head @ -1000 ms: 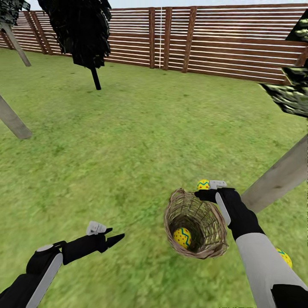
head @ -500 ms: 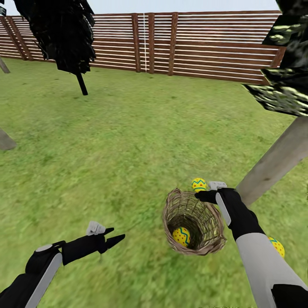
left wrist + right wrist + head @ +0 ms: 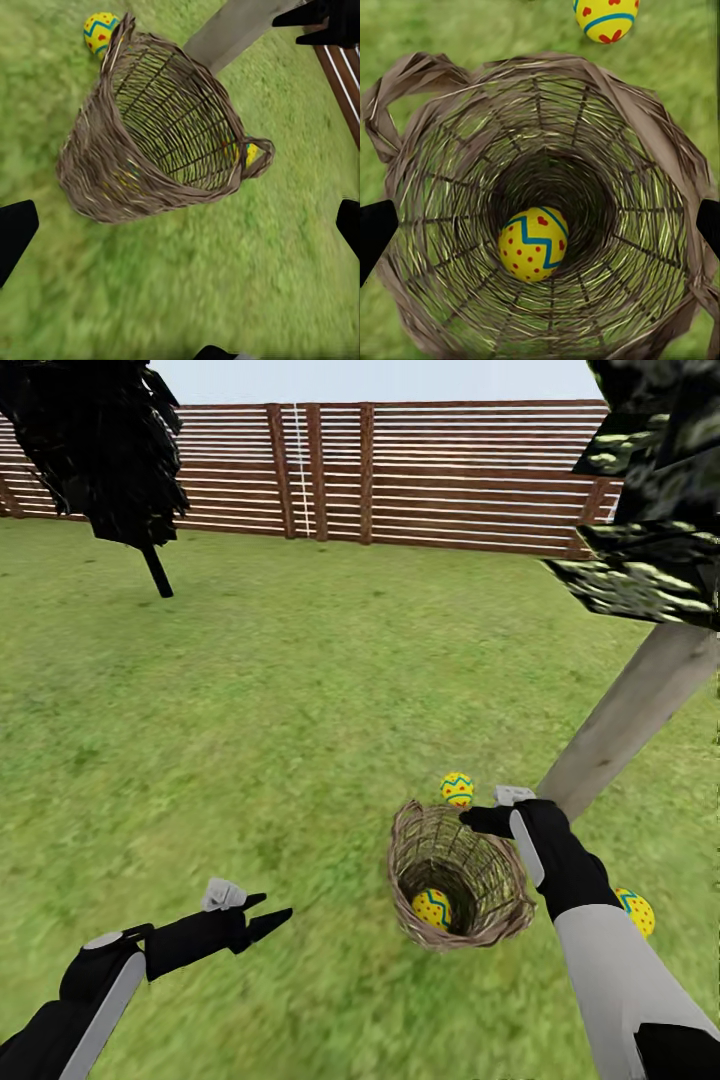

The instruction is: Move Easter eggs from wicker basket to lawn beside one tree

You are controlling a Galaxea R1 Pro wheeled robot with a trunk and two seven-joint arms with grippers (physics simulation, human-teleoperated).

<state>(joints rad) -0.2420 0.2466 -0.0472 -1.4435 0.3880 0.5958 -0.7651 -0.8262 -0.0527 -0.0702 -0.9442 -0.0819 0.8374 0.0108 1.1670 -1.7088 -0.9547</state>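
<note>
The wicker basket (image 3: 478, 860) stands on the lawn (image 3: 300, 690) close to a tree trunk (image 3: 625, 720). One Easter egg (image 3: 432, 908) lies at its bottom, plain in the right wrist view (image 3: 532, 244). A second egg (image 3: 458, 788) rests on the grass just beyond the rim, and a third egg (image 3: 636, 911) lies on the grass by my right forearm. My right gripper (image 3: 478, 818) hovers open at the basket's far rim, holding nothing. Lower left, my left gripper (image 3: 272, 908) is open and empty; its camera shows the basket (image 3: 150, 150) from the side.
A brown slat fence (image 3: 420, 475) closes the garden at the back. A dark tree (image 3: 110, 450) stands far left. Pale-mottled foliage (image 3: 650, 510) hangs over the near trunk at right. Open grass stretches between the basket and the fence.
The whole view has swung right, so the near trunk and fence shifted in the picture. Both arms keep their pose. The egg beyond the rim now sits slightly apart from the right gripper.
</note>
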